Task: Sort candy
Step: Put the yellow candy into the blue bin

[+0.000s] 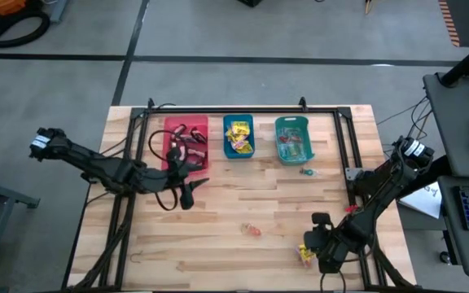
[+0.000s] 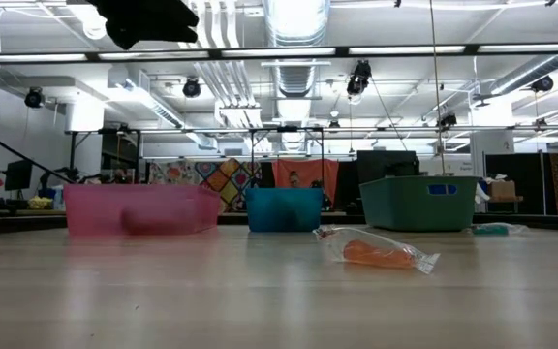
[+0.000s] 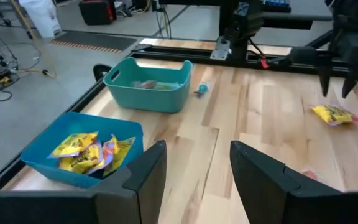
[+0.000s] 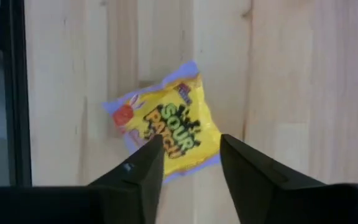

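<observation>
The right gripper (image 4: 188,158) hovers, jaws open and empty, over a yellow packet (image 4: 166,127) lying flat on the desk (image 1: 243,203) by its front right corner. It looks light, soft and crinkly; pinching across its middle seems best. The left gripper (image 3: 194,168), also open and empty, waits near the bins.

Yellow packet (image 4: 166,134) lying flat on bare wood near the table's front right. Orange clear-wrapped piece (image 2: 378,253) resting mid-table, small teal one by the teal bin; remaining candy sitting in bins.

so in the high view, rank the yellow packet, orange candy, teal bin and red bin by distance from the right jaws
From the right gripper:
1. Yellow packet, right beside it at the near edge.
2. Orange candy, mid-table.
3. Teal bin, far side.
4. Red bin, far left.
</observation>
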